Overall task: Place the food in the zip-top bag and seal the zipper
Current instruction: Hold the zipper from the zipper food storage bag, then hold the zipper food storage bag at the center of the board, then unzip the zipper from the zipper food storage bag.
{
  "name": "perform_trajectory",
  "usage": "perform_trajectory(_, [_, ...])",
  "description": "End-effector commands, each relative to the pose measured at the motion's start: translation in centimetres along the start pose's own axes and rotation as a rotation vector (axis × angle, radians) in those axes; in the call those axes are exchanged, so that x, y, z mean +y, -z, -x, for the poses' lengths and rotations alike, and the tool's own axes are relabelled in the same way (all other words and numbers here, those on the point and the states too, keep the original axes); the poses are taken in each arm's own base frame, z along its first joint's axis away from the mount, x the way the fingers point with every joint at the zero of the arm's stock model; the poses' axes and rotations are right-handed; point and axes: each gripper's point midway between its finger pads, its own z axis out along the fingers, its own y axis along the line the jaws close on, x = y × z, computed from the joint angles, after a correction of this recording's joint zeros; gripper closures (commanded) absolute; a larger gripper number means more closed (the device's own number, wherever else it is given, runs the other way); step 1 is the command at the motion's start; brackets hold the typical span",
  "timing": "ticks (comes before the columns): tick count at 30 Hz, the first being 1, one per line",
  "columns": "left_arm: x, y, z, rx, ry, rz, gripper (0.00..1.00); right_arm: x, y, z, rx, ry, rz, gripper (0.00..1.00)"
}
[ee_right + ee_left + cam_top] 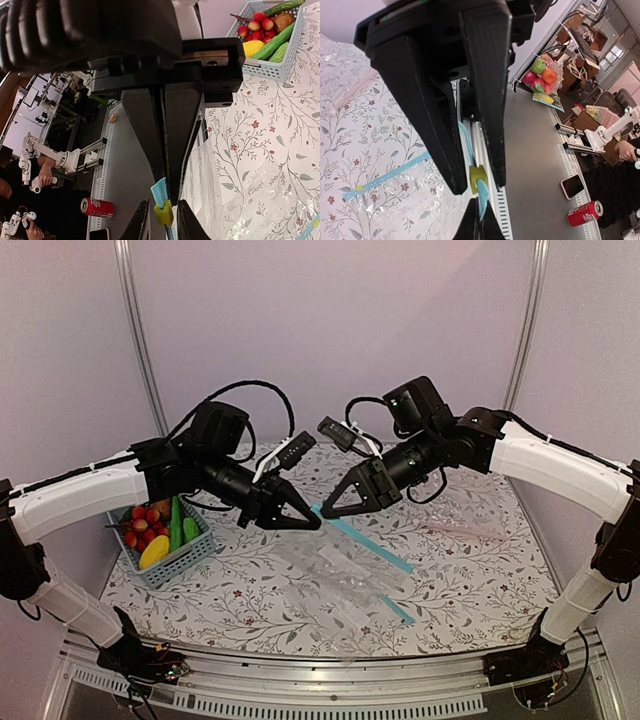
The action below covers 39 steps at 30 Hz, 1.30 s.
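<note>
The zip-top bag [350,565] hangs clear and crumpled from its light-blue zipper [365,540], raised at one end over the table's middle. My right gripper [322,510] [169,192] is closing round the zipper's yellow slider. My left gripper [312,522] [477,187] meets it tip to tip, and its fingers are shut on the end tab of that strip. The food lies in the grey basket [185,562] at the left: a yellow piece [154,552] [252,48] and a light-green piece [191,529] [281,51].
The basket also holds red berries [140,525] and a long dark-green vegetable [176,523]. A second clear bag with a blue strip [400,612] [385,176] lies flat near the front. A clear bag with a pink strip [455,530] lies at the right.
</note>
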Motion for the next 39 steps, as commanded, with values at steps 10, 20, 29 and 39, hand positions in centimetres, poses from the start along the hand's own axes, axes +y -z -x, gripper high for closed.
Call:
perform_trajectory(10, [-0.1, 0.1, 0.6, -0.005, -0.001, -0.004, 1.0, 0.3, -0.2, -0.3, 0.006, 0.014, 0.01, 1.0])
perform_trajectory(20, [0.8, 1.3, 1.5, -0.057, 0.016, 0.027, 1.0, -0.6, 0.2, -0.8, 0.017, 0.011, -0.067, 1.0])
perform_trajectory(29, [0.9, 1.8, 1.8, -0.073, 0.024, 0.024, 1.0, -0.8, 0.7, -1.3, 0.028, 0.019, -0.116, 1.0])
perform_trajectory(39, [2.3, 2.5, 1.9, -0.08, 0.043, 0.088, 1.0, -0.6, 1.2, -1.4, 0.028, 0.028, -0.135, 1.0])
